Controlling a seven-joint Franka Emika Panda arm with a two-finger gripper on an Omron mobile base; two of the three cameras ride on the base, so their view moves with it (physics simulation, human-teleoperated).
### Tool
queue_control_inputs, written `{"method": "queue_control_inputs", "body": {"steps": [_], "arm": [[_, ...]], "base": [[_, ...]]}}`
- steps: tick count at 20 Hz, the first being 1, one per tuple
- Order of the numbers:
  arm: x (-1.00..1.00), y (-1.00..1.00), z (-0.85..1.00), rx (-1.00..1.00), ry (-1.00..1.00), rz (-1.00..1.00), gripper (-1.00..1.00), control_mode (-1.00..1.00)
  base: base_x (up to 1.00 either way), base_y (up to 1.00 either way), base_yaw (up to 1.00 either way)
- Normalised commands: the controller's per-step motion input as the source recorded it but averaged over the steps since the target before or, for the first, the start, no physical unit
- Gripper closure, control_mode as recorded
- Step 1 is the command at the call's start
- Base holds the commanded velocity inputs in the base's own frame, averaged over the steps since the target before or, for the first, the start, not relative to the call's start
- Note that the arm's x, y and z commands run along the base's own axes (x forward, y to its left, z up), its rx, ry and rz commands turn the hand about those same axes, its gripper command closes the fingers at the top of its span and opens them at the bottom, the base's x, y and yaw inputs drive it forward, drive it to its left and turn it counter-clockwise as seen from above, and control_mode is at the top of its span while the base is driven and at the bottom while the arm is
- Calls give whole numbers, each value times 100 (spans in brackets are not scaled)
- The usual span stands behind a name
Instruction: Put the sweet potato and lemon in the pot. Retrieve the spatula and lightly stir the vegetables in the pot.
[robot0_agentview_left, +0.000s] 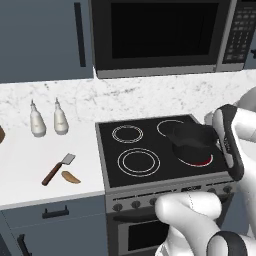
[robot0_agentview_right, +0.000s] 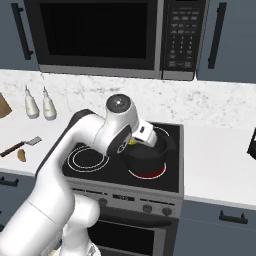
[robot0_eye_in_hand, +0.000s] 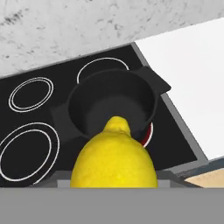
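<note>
Left base view, scanning from the left: two white bottles (robot0_agentview_left: 47, 120) stand at mid-left on the tabletop (robot0_agentview_left: 30, 185), and below them the spatula (robot0_agentview_left: 58, 169) lies flat, blade toward upper right, with the sweet potato (robot0_agentview_left: 70, 177) just beside its handle, apparently touching or nearly so. Stove (robot0_agentview_left: 150, 155) sits centre, the pot (robot0_agentview_left: 192, 140) on the right-hand front burner, which glows red under it. Arm covers the right edge. In the right base view the lemon (robot0_agentview_right: 132, 142) is a small yellow patch at frame centre, tucked under the hand above the pot rim. Hand view: lemon fills bottom centre, grasped in the fingers (tips hidden behind it), hanging over the near edge of the pot, whose inside looks bare. Handling, as judgement: lemon is firm, light, smooth rind, rounded so it can roll or slip out of a two-point pinch; hold across the widest middle, let go low inside the pot so it doesn't bounce. Sweet potato stiff, tapered, best pinched across the thick middle, not the ends. Spatula rigid and thin, lies flat; take the handle mid-length, clear of the tuber.
</note>
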Motion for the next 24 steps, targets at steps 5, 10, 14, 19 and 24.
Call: {"method": "queue_control_inputs", "body": {"steps": [5, 10, 14, 19, 24], "arm": [[80, 31, -59, -26, 5, 7, 100, -100], [64, 2, -37, -6, 16, 3, 100, -100], [50, -7, -28, 1, 19, 0, 100, -100], [36, -30, -36, 7, 17, 0, 100, -100], [12, -54, -46, 12, 12, 0, 100, -100]], "base": [[0, 0, 0], [0, 0, 0], [0, 0, 0], [0, 0, 0], [0, 0, 0]]}}
